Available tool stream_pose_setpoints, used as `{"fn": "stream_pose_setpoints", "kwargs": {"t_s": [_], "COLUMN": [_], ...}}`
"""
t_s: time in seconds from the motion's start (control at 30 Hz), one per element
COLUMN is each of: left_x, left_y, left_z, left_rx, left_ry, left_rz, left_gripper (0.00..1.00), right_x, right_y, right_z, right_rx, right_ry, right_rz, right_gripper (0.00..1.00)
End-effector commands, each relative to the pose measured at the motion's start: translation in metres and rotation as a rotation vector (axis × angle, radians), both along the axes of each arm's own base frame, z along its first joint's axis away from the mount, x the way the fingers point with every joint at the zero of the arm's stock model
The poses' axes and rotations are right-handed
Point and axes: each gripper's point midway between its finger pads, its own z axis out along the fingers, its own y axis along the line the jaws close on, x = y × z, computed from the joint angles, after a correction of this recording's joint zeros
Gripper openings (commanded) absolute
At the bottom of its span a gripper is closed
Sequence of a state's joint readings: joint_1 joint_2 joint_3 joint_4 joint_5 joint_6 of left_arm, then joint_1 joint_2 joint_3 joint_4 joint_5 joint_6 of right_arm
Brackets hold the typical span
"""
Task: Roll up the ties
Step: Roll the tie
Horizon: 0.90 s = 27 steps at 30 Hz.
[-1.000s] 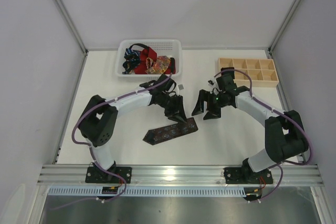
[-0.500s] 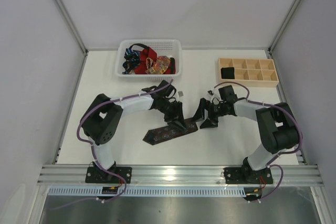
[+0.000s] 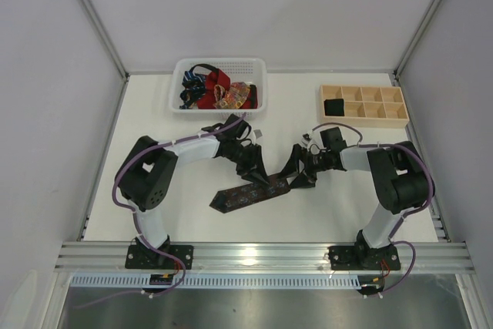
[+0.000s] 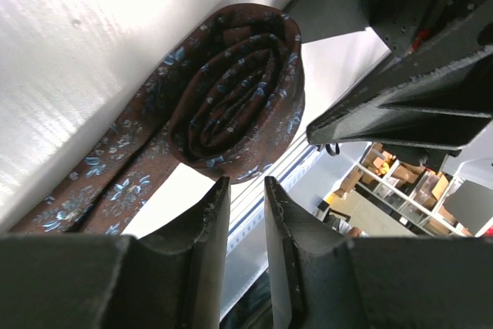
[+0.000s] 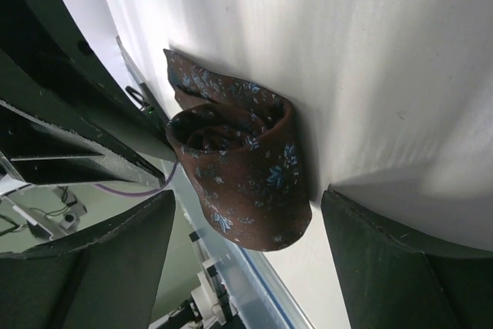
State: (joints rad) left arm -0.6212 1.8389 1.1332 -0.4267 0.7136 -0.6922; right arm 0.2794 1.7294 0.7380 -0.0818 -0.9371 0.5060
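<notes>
The left hand (image 4: 246, 184) has its fingers a narrow slit apart with nothing between them. Their tips are just beside the rolled end of the dark brown tie (image 4: 239, 94). The right hand (image 5: 246, 198) is spread wide, with the roll between its fingers but not squeezed. The unrolled length lies flat on the white surface (image 3: 331, 213), well apart from the basket (image 3: 176, 90).
</notes>
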Motion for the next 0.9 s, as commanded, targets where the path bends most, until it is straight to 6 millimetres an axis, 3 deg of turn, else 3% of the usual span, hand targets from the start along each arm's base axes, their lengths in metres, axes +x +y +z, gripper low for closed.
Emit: {"fn": "stream_pose_setpoints", "kwargs": {"t_s": [0.0, 0.2, 0.57, 0.87], "left_x": [0.002, 0.002, 0.001, 0.006], "left_y": [-0.008, -0.010, -0.002, 0.008], "left_z": [0.014, 0.020, -0.009, -0.016], "left_rx": [-0.070, -0.090, -0.040, -0.032], "left_ry": [-0.004, -0.010, 0.025, 0.036], "left_rz": [0.000, 0.008, 0.005, 0.026], "left_gripper": [0.29, 0.30, 0.29, 0.29], "right_x": [0.010, 0.010, 0.005, 0.004], "right_y": [0.001, 0.000, -0.001, 0.007], "right_z": [-0.009, -0.015, -0.022, -0.021], "right_rx": [-0.019, -0.024, -0.019, 0.018], "right_ry": [-0.021, -0.015, -0.014, -0.004], "right_rz": [-0.004, 0.011, 0.040, 0.069], "right_gripper": [0.84, 0.84, 0.84, 0.83]}}
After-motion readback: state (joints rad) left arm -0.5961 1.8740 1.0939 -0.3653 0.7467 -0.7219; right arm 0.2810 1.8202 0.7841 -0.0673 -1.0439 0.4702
